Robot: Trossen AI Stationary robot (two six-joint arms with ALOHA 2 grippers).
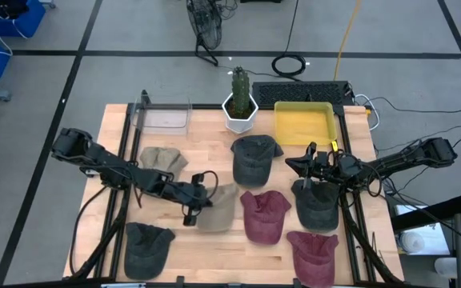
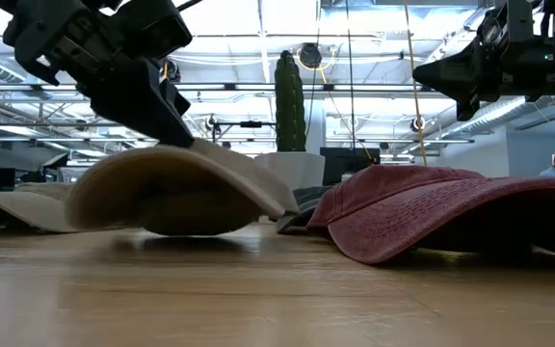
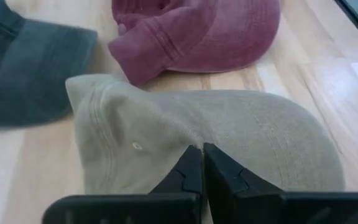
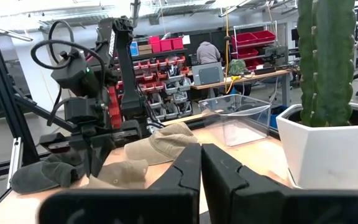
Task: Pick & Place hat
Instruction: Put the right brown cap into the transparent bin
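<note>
Wood table [image 1: 214,116] w/ several caps spread on it, plus a cactus [image 1: 239,84] in a white pot [image 1: 239,114], a yellow tray [image 1: 302,124] and a clear bin [image 1: 165,117] along the far edge. Keyboard [image 1: 302,94] sits on the floor just behind the tray.

Left gripper [image 1: 201,200] is down at table centre, fingers [image 3: 188,171] pinched together on the fabric of the tan hat [image 1: 219,208]. Wrist view: fingertips meet on the crown [image 3: 229,137], cloth puckered up between them. Low view: hat [image 2: 176,188] hangs tilted under the gripper [image 2: 167,120], near side lifted, far side looks to be on the wood; can't tell for sure.

Right gripper [image 1: 304,164] hovers over the right side of the table, clenched on nothing, fingers [image 4: 188,171] pressed together in its wrist view. It sits above a dark grey cap [image 1: 315,204], not touching it.

Other caps:
- 2nd tan cap [image 1: 163,159], left of centre
- grey cap [image 1: 254,158] near the pot
- maroon cap [image 1: 263,214] just beside the tan hat, on its right
- 2nd maroon cap [image 1: 314,252], front right
- dark cap [image 1: 147,246], front left

Behind the table in the right wrist view: shelving w/ red bins [image 4: 166,45], a person [image 4: 207,53] at a bench w/ back turned.
</note>
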